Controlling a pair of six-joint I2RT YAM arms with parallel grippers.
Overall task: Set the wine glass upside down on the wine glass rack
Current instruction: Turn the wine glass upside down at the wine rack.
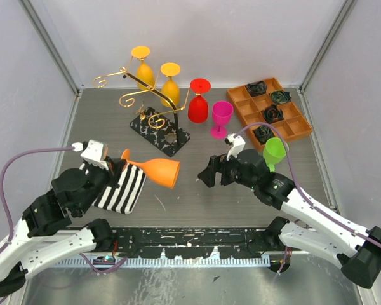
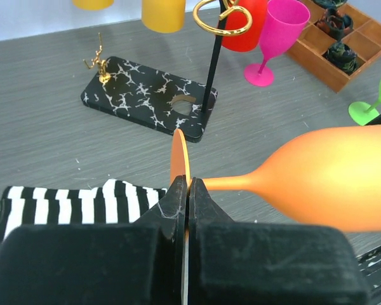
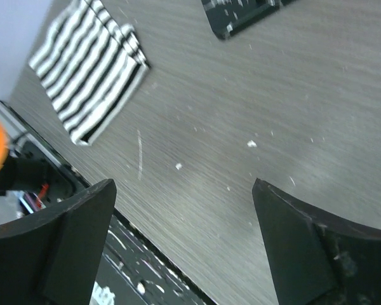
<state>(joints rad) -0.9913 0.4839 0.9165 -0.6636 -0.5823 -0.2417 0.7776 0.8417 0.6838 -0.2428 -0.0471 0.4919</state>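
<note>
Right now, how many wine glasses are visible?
6: two yellow glasses and a red glass inverted on the rack, magenta glass beside it, green glass by the right arm, orange glass in the left pincer.

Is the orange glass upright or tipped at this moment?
Tipped on its side. The orange glass has its stem level, bowl to the right; the left end effector is shut on its foot.

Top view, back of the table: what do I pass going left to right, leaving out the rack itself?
First yellow glass → second yellow glass → red glass → magenta glass → orange compartment tray.
</note>
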